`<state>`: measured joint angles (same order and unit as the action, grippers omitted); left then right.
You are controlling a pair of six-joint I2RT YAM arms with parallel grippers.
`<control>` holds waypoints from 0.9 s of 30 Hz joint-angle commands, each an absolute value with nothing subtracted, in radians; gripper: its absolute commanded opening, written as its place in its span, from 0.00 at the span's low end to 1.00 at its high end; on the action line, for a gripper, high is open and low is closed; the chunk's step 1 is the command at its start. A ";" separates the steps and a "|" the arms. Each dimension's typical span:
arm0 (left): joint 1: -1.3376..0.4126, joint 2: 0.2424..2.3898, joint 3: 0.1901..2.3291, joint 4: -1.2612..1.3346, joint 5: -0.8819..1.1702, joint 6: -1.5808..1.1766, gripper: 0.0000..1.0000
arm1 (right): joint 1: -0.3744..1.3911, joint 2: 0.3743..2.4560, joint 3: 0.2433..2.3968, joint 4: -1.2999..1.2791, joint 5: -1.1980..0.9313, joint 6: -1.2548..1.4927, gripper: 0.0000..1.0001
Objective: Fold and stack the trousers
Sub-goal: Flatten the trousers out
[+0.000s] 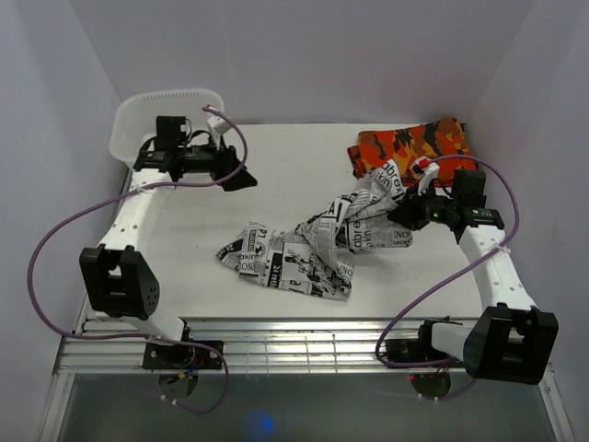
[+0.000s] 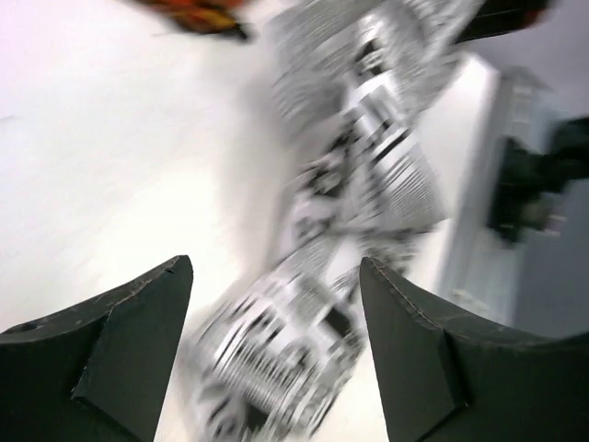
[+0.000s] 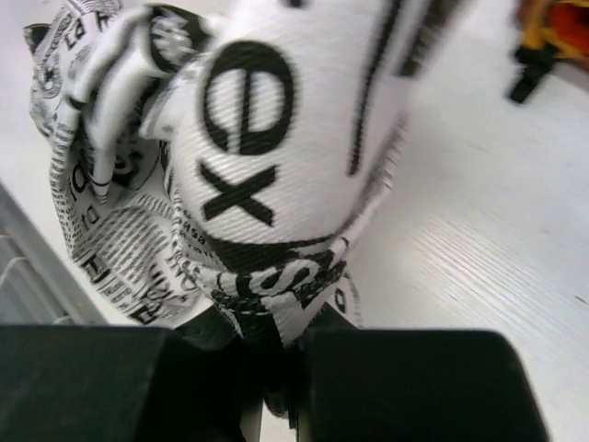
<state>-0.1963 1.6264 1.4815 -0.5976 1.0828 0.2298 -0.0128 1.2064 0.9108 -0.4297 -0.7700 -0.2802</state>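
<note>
Trousers (image 1: 308, 247) of white fabric printed with black newspaper text are lying crumpled across the middle of the white table (image 1: 285, 157), with one end rising toward the right. The right gripper (image 3: 276, 364) is pinching a fold of that fabric between its fingers, near the folded orange, red and black camouflage garment (image 1: 409, 143). The left gripper (image 2: 276, 267) is hovering with fingers spread, gripping nothing, beside a white plastic tub (image 1: 161, 110). Its wrist view is blurring, but it is well above the table.
</note>
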 commanded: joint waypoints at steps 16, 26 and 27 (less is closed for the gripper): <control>-0.478 1.756 1.302 -0.618 0.517 0.525 0.93 | -0.087 1.080 0.937 -0.718 -0.474 -0.509 0.08; -0.451 1.784 1.373 -0.672 0.509 0.465 0.00 | -0.167 1.089 0.986 -0.712 -0.387 -0.564 0.08; -0.431 1.764 1.373 -0.679 0.521 0.468 0.00 | -0.195 1.095 0.992 -0.713 -0.388 -0.572 0.08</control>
